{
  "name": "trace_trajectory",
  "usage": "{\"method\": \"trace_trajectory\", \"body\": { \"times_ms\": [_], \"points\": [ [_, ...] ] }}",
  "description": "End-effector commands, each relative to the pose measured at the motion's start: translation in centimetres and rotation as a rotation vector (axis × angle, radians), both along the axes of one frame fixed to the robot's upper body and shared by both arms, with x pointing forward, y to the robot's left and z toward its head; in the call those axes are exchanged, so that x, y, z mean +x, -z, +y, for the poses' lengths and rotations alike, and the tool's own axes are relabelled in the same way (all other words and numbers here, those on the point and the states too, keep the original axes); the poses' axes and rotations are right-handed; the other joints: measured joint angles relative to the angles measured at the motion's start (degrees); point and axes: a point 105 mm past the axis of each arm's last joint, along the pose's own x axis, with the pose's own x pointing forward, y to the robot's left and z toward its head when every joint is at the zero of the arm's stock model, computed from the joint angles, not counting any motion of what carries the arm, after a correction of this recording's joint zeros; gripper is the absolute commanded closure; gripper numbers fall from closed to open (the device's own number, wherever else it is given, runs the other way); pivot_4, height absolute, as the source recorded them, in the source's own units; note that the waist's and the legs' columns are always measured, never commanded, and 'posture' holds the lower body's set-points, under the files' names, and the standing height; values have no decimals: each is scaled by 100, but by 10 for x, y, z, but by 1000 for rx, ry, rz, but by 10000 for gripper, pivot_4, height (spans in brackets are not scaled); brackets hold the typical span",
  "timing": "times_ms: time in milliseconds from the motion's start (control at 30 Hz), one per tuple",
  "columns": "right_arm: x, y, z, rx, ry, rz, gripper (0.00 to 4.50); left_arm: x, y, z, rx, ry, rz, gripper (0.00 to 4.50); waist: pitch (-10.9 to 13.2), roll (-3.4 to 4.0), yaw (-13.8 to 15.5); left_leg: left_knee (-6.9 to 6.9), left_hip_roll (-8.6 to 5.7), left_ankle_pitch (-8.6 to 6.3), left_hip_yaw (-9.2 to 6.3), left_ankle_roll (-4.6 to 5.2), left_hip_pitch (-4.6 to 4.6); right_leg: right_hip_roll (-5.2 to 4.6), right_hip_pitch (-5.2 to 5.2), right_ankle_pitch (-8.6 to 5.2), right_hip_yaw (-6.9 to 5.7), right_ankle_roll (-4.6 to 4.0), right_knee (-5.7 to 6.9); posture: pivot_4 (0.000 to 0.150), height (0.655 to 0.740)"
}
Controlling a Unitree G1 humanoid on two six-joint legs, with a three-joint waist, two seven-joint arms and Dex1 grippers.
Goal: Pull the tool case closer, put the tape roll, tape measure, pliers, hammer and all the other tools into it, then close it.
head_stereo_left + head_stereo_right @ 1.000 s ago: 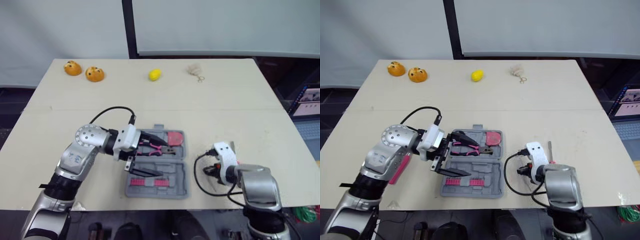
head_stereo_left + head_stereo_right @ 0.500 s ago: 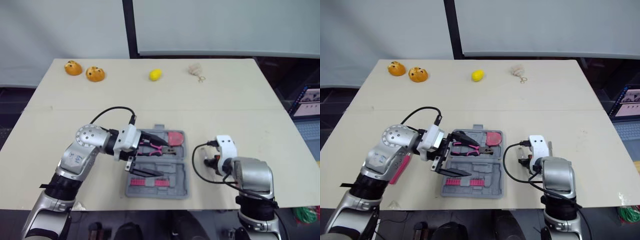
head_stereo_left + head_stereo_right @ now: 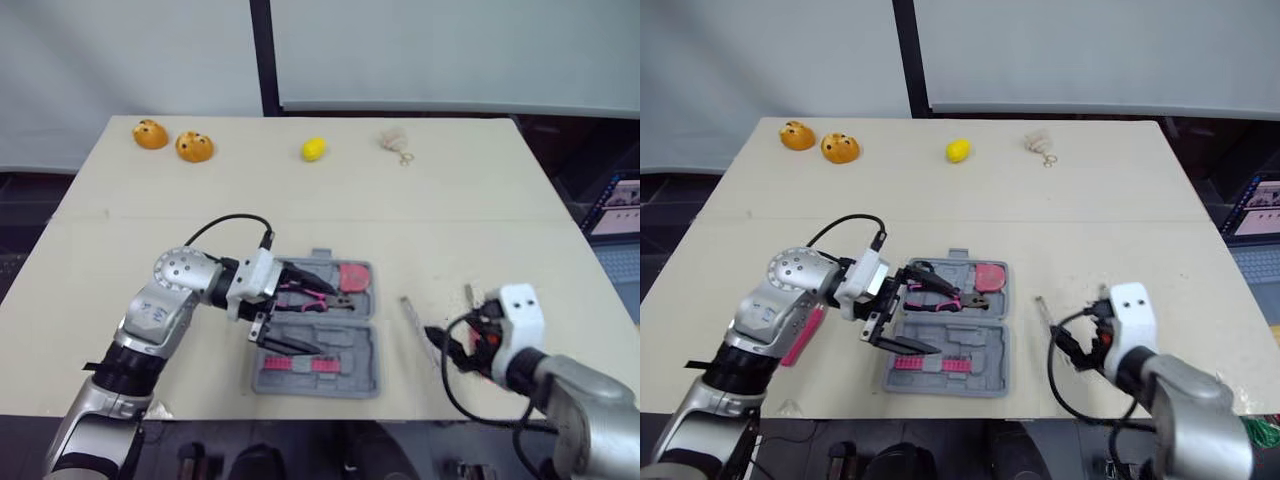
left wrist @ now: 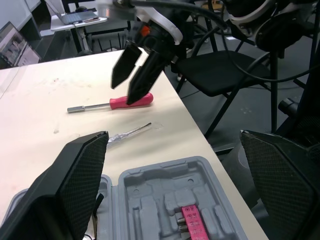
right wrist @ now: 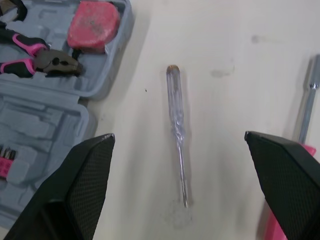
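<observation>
Swung out toward the robot's right since the earlier frames, right gripper is now held above the worktop's near right edge. Its jaws are spread and nothing is held. Left gripper is unchanged.

Grey tool case is lying open on the near middle of the worktop, lid flat. Left gripper is held over the open case, jaws spread wide, nothing gripped. Pink-handled pliers and pink tape measure are seated in the case's far half. A pink bit set is seated in the near half.

Right of the case, a clear-handled screwdriver is lying on the worktop. A pink-handled screwdriver is lying just beyond it. Neither is touched.

Two orange objects and a yellow object are seen along the far edge.
</observation>
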Motion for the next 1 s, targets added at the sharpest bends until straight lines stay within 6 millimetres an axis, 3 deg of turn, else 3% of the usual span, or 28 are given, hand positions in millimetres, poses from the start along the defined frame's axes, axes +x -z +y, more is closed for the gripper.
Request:
{"method": "trace_trajectory", "body": {
  "times_ms": [33, 167, 533, 1000],
  "points": [
    [-13, -4, 9, -26, -82, -107, 1000, 3, -6, -1, -12, 15, -27, 0, 0, 0, 0, -2, -6, 0, -1, 0, 1, 0, 0, 0, 0, 0, 0, 1500, 7400],
    [-15, 17, 12, -26, -78, -110, 1000, 4, -7, 0, -7, 15, -31, 0, 0, 0, -28, -5, -7, 0, -1, 0, 3, 1, 0, -1, 2, -2, 1, 1500, 7400],
    [16, 54, 18, -82, -13, -131, 1000, 5, -10, 1, -3, 2, -34, 0, -1, -2, 2, -4, 15, 2, 1, 3, 5, -6, 0, 0, 4, -1, -1, 1500, 7400],
    [39, 60, 25, -85, 1, -141, 1000, 6, -11, 0, 1, -1, -41, 0, -2, -1, -1, -4, 23, 3, 2, 3, 5, -4, -1, -1, 4, -2, 1, 1500, 7400]
  ]
}}
